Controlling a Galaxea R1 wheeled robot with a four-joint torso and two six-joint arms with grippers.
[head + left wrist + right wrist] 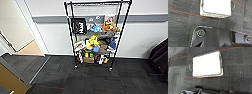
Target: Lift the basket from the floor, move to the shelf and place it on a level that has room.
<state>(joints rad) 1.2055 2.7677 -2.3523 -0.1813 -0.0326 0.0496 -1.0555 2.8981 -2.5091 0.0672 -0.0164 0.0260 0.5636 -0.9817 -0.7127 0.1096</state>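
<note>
Woven basket [206, 64] on carpet [235, 75]

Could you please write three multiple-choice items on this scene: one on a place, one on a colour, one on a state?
1. Where is the basket?
A. on the floor
B. on the shelf's top level
C. on a chair

2. What colour is the shelf?
A. white
B. black
C. red

3. What state is the shelf's top level in?
A. piled with boxes
B. holding the basket
C. bare

Answers: 1 A, both wrist views show it resting on dark carpet; 2 B, its posts and wire are black; 3 C, nothing stands on it, while the lower levels are crowded.
</note>
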